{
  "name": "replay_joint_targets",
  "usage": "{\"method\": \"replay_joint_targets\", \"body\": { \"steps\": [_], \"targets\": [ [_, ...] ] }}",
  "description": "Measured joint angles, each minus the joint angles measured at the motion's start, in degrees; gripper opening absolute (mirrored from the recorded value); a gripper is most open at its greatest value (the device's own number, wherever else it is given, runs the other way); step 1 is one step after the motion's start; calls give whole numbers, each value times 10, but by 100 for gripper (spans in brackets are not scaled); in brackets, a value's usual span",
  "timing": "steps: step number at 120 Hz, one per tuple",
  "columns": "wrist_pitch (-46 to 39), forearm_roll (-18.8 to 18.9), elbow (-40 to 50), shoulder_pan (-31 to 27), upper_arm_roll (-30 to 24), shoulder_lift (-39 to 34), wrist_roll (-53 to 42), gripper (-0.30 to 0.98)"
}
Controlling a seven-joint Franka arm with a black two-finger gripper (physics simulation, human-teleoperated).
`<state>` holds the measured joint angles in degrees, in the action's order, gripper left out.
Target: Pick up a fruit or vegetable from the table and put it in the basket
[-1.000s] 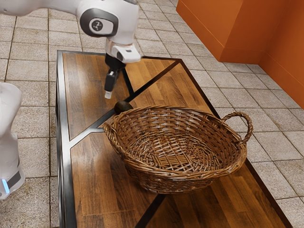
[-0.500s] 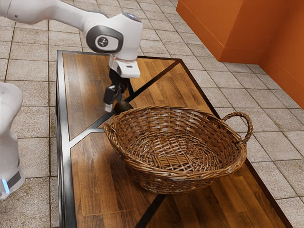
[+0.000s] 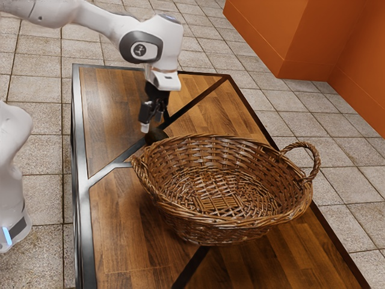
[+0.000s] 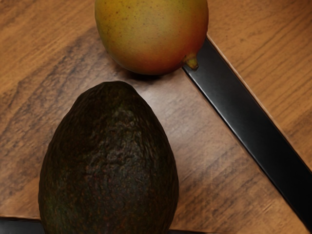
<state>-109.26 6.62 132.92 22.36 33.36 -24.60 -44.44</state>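
Basket point(image 3: 231, 226): wicker, upright on the table point(image 3: 120, 241), near the pincer point(image 3: 153, 124) and toward the exterior view's lower right from it; the woven floor inside is visible through the opening, bare weave in all the part I can see. Its looped handle point(image 3: 314, 158) stands at the end well apart from the pincer. Pincer reads as wide, fingers spread and pointing down, holding nothing; the one toward the exterior view's left has a pale tip, the other's tip is hard to make out against dark things. Task's fruit: I log two candidates, both on the table. The avocado point(image 4: 109, 161), dark and rough-skinned, lies just under the pincer; its near end is cut off by the wrist view's edge. Whether either finger touches it I cannot tell. The mango point(image 4: 151, 34), yellow-green going to red, with a stub of stem, lies near the avocado, a little farther out from under the pincer, and is also partly cut off. In the way: the basket rim rises close beside the avocado on the side away from the pincer; contact there unclear. A black metal strip point(image 4: 243, 122) set in the wood runs past the mango. Beyond the table, tiled floor point(image 3: 39, 192) and an orange wall point(image 3: 301, 36).
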Motion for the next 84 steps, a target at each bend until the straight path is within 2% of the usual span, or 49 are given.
{"method": "replay_joint_targets", "body": {
  "steps": [38,84],
  "targets": [
    [-47,-1,-1,12,4,38,-24,69],
    [-76,-37,5,13,17,84,-40,69]
  ]
}}
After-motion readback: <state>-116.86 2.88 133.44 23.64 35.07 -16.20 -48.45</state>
